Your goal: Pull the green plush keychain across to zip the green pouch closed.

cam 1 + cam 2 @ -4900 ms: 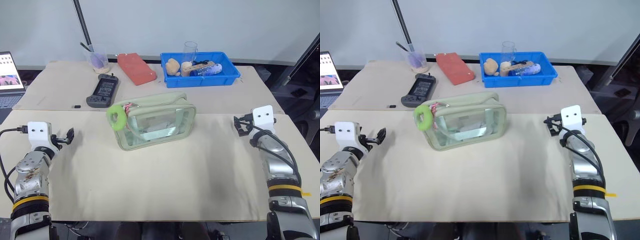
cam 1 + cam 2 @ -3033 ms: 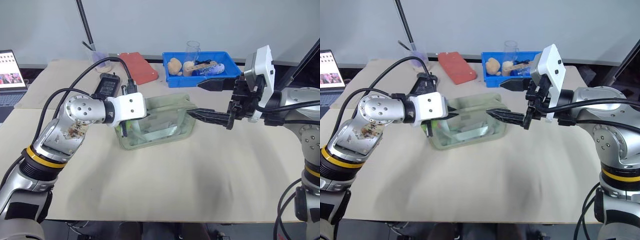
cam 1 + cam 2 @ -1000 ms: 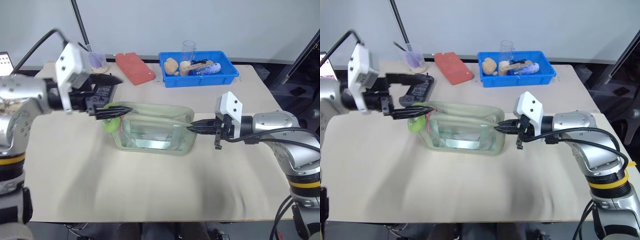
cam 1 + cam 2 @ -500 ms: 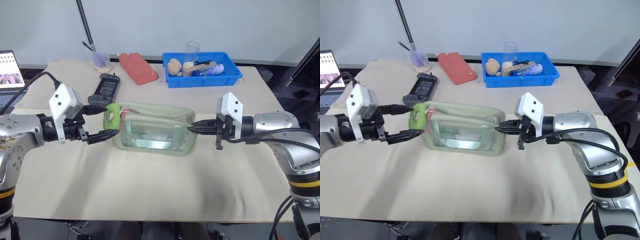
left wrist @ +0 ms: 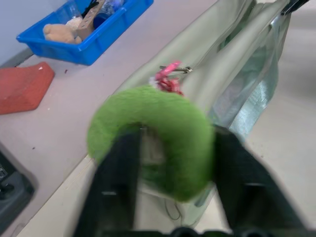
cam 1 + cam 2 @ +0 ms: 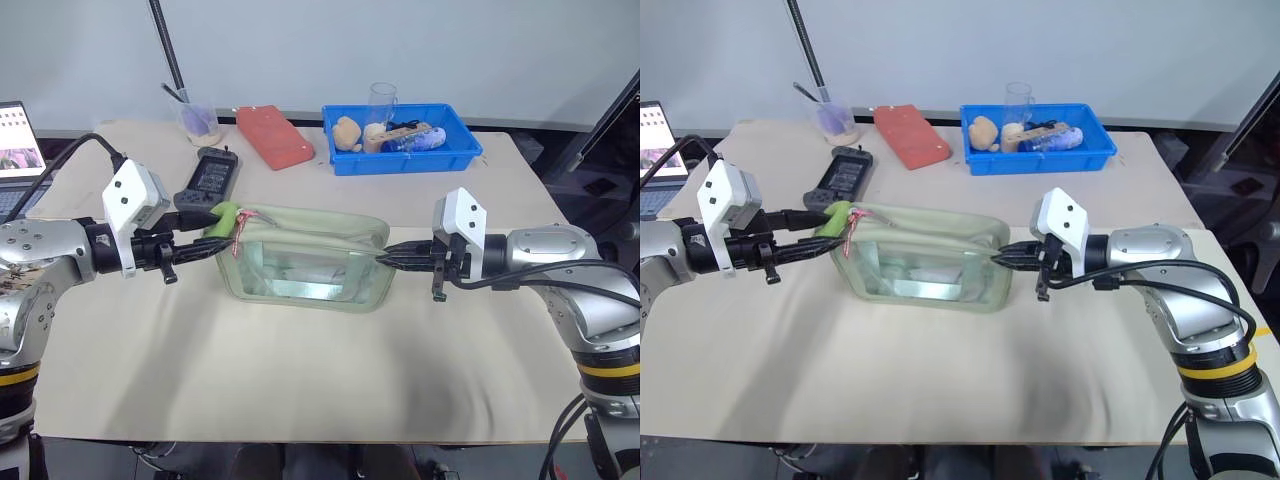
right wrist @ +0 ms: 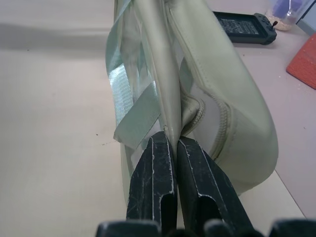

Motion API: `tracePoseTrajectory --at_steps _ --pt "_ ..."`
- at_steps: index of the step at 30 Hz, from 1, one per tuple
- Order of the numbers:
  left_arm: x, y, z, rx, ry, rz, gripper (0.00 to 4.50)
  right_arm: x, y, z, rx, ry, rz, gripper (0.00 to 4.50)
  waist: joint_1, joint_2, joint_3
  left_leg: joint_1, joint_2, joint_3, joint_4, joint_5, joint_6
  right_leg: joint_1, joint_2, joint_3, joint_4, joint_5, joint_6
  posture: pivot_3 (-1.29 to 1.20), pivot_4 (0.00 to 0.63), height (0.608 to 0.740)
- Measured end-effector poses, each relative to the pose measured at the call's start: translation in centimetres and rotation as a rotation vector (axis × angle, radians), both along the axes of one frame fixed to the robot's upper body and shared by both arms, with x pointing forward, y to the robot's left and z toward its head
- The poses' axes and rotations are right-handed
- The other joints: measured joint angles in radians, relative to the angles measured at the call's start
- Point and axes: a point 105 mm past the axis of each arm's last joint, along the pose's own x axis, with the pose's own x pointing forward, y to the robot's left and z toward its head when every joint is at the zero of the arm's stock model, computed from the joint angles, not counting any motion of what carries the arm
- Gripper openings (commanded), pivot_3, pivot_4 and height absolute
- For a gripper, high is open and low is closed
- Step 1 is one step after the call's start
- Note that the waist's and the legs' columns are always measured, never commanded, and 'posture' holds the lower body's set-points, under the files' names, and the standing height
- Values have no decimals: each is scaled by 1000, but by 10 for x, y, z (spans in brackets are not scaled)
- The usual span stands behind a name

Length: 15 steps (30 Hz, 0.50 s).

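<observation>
The green pouch (image 6: pixel 305 262) is lying on the bench (image 6: pixel 300 370), approx. in the middle. The right hand (image 7: pixel 174 148) is pinching the pouch's end fabric, fingers closed on it. The left hand (image 6: pixel 205 248) is gripping the green plush keychain (image 5: pixel 153 138) at the pouch's opposite end w/ narrow fingers.
</observation>
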Motion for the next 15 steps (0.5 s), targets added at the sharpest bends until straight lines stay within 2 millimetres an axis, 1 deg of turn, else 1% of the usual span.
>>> tracePoseTrajectory --at_steps 1,5,8,10,11,15 --pt "0 0 0 -1 2 -1 22 0 0 0 1 0 -1 0 0 0 0 0 0 0 0 0 0 0 0 0 0 0 0 0 150 740" --pt "2 3 6 -12 9 4 22 0 -1 0 1 -1 -5 0 2 0 0 0 0 0 0 0 0 0 0 0 0 0 0 0 150 740" --pt "3 0 23 -40 -18 -10 22 0 -1 0 1 -3 -5 0 3 0 0 0 0 0 0 0 0 0 0 0 0 0 1 0 150 740" --pt "2 -7 33 -53 -44 -40 22 0 -1 0 1 -3 -5 0 2 0 0 0 0 0 0 0 0 1 0 0 -1 0 1 0 150 740" --pt "2 -13 35 -47 -50 -64 22 1 -1 0 0 -4 -6 0 2 0 0 0 0 0 0 0 0 1 0 0 -1 0 1 0 150 740" --pt "4 -39 26 24 -71 -160 22 1 1 1 6 -6 -1 0 2 0 0 0 0 0 0 0 0 1 0 0 0 0 1 0 150 740"
